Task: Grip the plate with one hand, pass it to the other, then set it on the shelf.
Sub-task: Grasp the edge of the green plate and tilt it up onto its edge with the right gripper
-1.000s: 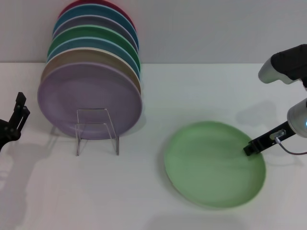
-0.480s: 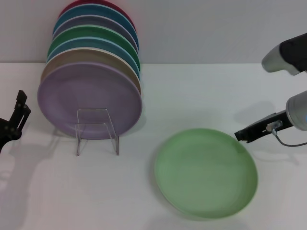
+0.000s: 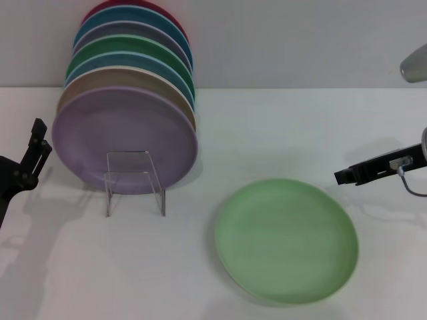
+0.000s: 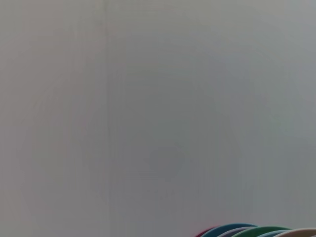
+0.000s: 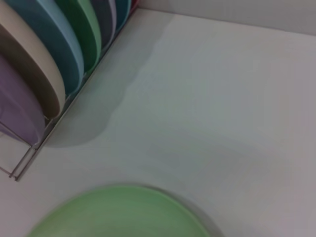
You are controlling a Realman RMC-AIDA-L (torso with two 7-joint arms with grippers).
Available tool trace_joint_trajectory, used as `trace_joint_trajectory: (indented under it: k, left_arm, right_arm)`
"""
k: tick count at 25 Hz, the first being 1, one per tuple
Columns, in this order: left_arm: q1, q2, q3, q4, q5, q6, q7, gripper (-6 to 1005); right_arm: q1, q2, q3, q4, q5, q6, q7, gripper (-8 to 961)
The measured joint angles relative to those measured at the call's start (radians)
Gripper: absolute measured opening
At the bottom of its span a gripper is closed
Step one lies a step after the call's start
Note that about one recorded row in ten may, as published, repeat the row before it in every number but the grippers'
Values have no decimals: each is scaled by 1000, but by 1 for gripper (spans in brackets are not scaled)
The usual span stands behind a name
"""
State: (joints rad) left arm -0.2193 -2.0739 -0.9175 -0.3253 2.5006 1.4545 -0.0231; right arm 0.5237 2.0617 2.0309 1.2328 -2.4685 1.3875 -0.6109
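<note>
The light mint-green plate [image 3: 287, 240] lies flat on the white table at the front right; its far rim also shows in the right wrist view [image 5: 118, 210]. My right gripper [image 3: 344, 176] hangs just past the plate's far right rim, apart from it and holding nothing. The metal wire shelf [image 3: 134, 181] stands at the left, with its base rail in the right wrist view [image 5: 28, 159]. My left gripper [image 3: 33, 152] is at the far left edge, beside the shelf and empty.
Several coloured plates stand on edge in the shelf, a lavender one [image 3: 124, 139] in front and a darker green one [image 3: 133, 52] farther back. Their tops show in the left wrist view [image 4: 256, 231]. A grey wall runs behind the table.
The plate slid a little left and nearer the front. My right gripper came off its rim and drew back to the right. My left gripper shifted slightly up and inward.
</note>
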Motion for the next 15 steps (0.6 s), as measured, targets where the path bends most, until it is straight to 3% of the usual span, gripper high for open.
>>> trace_joint_trajectory:
  k: [3, 12, 15]
  left_arm:
    - [-1, -1, -1, 0, -2, -3, 0, 737]
    - [-2, -2, 0, -1, -2, -5, 1, 734]
    - [-2, -2, -1, -2, -2, -8, 1, 733]
  right_arm:
    - [0, 1, -19, 37, -43, 22, 19, 2]
    - [19, 5, -57, 20, -99, 28, 36, 400]
    - [28, 9, -100, -14, -127, 23, 46, 462]
